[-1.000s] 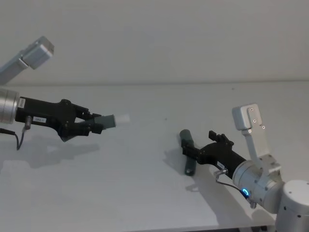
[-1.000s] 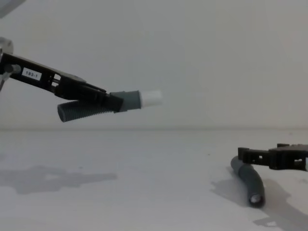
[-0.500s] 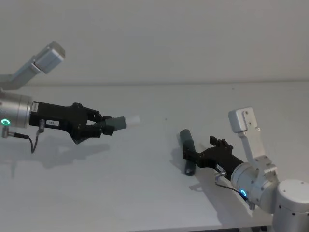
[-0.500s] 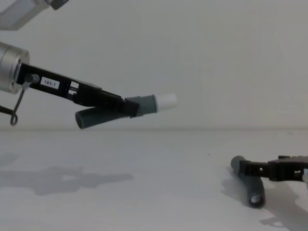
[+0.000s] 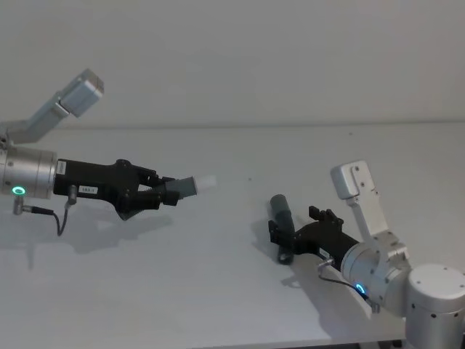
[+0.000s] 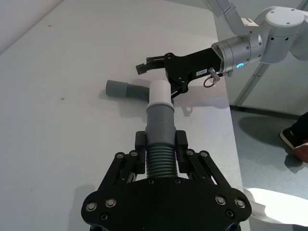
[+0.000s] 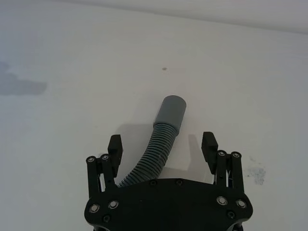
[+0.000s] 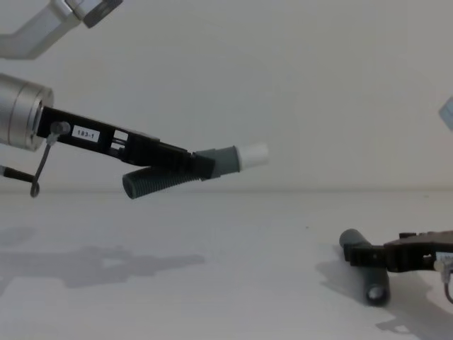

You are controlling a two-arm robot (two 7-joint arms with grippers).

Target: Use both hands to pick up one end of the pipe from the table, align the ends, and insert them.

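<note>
The left gripper (image 5: 163,193) is holding one piece of the pipe (image 8: 166,178) in the air on the left, well above the tabletop (image 5: 218,291). Its jaws are clamping the ribbed section just behind the smooth cuff, which the left wrist view is showing clearly. The white tip (image 5: 205,181) is pointing right, toward the other arm, with a slight upward tilt, and the ribbed tail is hanging below and behind the jaws. On the right, the second piece (image 5: 280,211) is lying flat on the tabletop, its smooth grey socket (image 7: 171,111) lying at the far end. The right gripper (image 7: 161,144) is sitting low over this piece with its jaws spread wide, one finger on each side of the ribbed part and neither touching it, so it is gripping nothing. By my reading, the task is roughly at its midpoint: one half is already picked up and presented, while the other half is waiting to be grasped. What is remaining looks like closing the right jaws on the hose, lifting it, turning the socket to face the white tip, lining the two up and pushing them together; the two ends are sitting well apart at present.
</note>
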